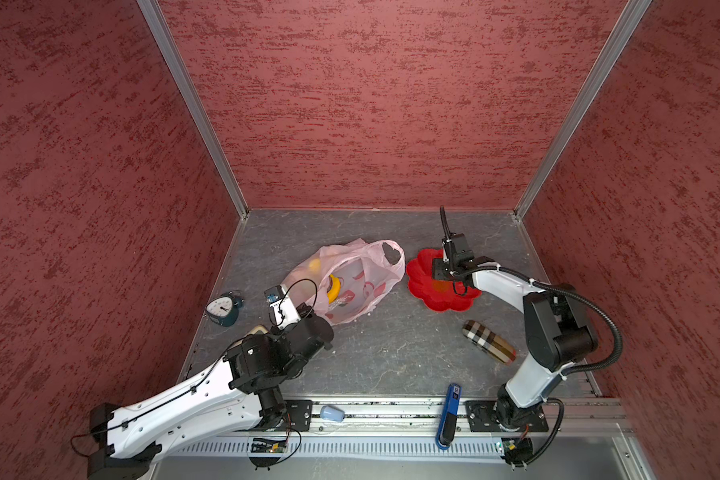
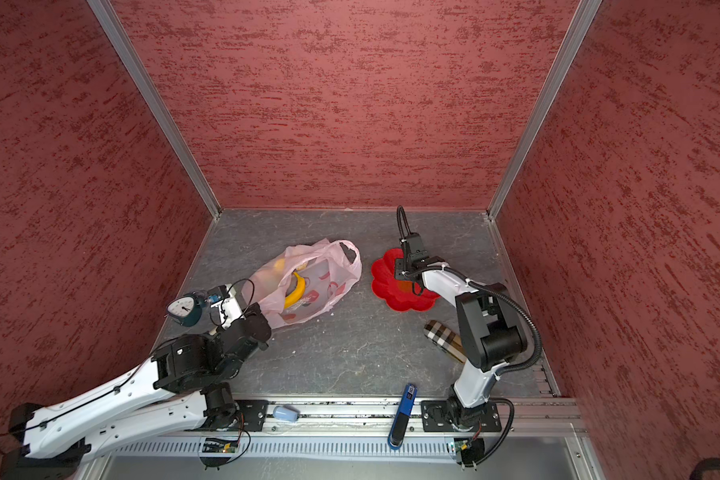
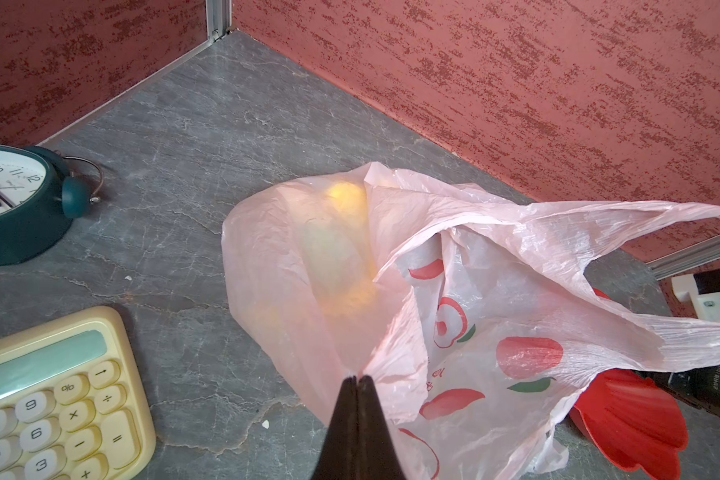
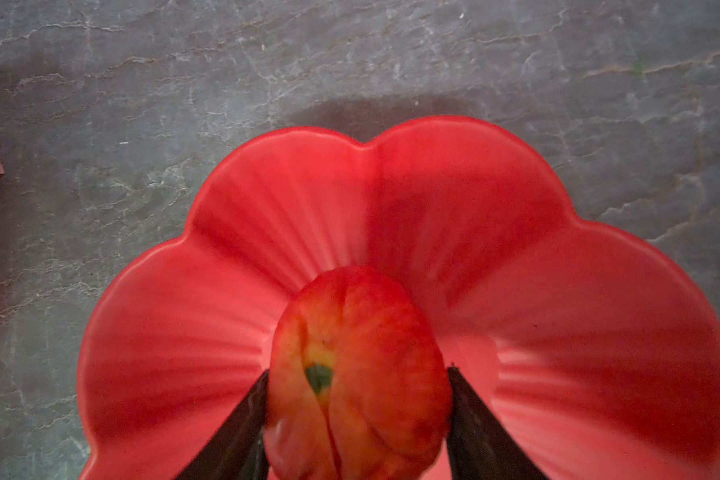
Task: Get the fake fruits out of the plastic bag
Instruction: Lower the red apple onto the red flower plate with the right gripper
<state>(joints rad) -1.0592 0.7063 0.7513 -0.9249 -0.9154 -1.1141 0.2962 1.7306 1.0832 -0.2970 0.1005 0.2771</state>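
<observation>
- Top views: the plastic bag (image 1: 352,286) lay on the table (image 1: 391,357) just beside the red dish (image 1: 418,272), with the banana (image 2: 296,289) showing in its mouth.
- Left wrist: the left gripper (image 3: 356,378) was pinched tight on a fold of the bag; a yellow fruit (image 3: 344,195) and a green fruit (image 3: 329,249) glowed dimly through the film.
- Right wrist: the right gripper (image 4: 358,370) clasped the red apple (image 4: 371,316) low over the dish. Whether the apple touched the dish was unclear. The step looked like setting the apple down; the next move called for letting go, then reaching into the bag for the banana.

The bag (image 3: 495,291) is pale see-through pink, printed with red apples and green leaves. Yellow banana (image 2: 296,289). Red apple (image 4: 358,374) blushed yellow. Plain red dish (image 4: 558,291). Grey veined table (image 1: 391,353). Teal clock (image 1: 224,309), white face. Beige checked case (image 1: 489,341).
</observation>
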